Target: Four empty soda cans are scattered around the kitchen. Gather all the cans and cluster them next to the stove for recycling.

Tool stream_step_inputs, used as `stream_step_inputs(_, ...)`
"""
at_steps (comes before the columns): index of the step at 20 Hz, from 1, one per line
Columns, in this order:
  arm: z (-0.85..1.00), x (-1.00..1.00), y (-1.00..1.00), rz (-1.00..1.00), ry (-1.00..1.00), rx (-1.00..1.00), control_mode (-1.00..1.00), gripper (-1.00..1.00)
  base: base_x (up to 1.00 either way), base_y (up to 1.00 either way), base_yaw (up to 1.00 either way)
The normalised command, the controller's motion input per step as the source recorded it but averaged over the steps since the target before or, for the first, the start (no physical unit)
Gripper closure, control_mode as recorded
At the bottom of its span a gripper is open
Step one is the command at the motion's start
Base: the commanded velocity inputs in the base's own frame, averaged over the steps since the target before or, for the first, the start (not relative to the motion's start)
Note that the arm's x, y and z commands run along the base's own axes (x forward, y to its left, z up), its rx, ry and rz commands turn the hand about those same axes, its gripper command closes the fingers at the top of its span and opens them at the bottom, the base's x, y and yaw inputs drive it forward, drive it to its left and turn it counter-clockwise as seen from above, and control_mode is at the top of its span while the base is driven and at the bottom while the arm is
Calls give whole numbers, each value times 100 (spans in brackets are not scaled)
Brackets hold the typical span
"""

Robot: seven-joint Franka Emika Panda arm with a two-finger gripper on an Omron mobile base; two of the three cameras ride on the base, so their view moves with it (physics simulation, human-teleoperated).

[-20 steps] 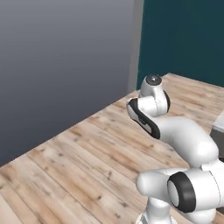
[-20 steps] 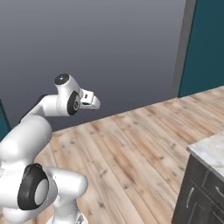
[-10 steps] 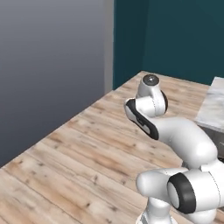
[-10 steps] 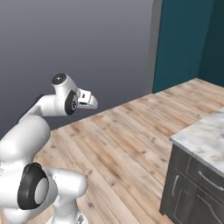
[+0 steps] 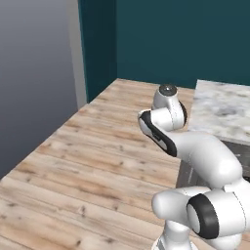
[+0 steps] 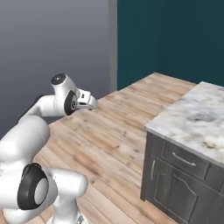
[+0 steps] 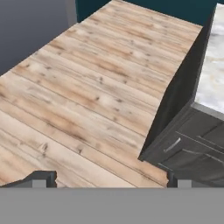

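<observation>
My gripper hangs over the wooden floor with its jaws wide open and nothing between them. Its two dark fingertips rise far apart at the bottom of the hand view. In the right base view the gripper sticks out from the folded white arm, pointing right and held high above the floor. The soda cans and the stove are out of view.
A dark cabinet block with a marble top stands at the right, also seen as a marble top and a dark cabinet side with drawer handles. Light wooden floor stretches left to a grey wall and a teal wall.
The whole scene has shifted in both base views, so the base has moved. The marble-topped cabinet has come further into view. The arm keeps its pose and the gripper stays open.
</observation>
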Motion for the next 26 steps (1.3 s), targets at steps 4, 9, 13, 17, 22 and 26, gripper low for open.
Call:
stream_step_inputs(4, 0, 0, 0, 0, 0, 0, 100, -100, 39, 19, -30)
stream_step_inputs(9, 0, 0, 0, 0, 0, 0, 100, -100, 67, 38, -24)
stream_step_inputs(13, 0, 0, 0, 0, 0, 0, 100, -100, 71, 41, -23)
stream_step_inputs(17, 0, 0, 0, 0, 0, 0, 100, -100, 71, 41, -23)
stream_step_inputs(22, 0, 0, 0, 0, 0, 0, 100, -100, 69, 40, -24)
stream_step_inputs(26, 0, 0, 0, 0, 0, 0, 100, -100, 67, 40, -25)
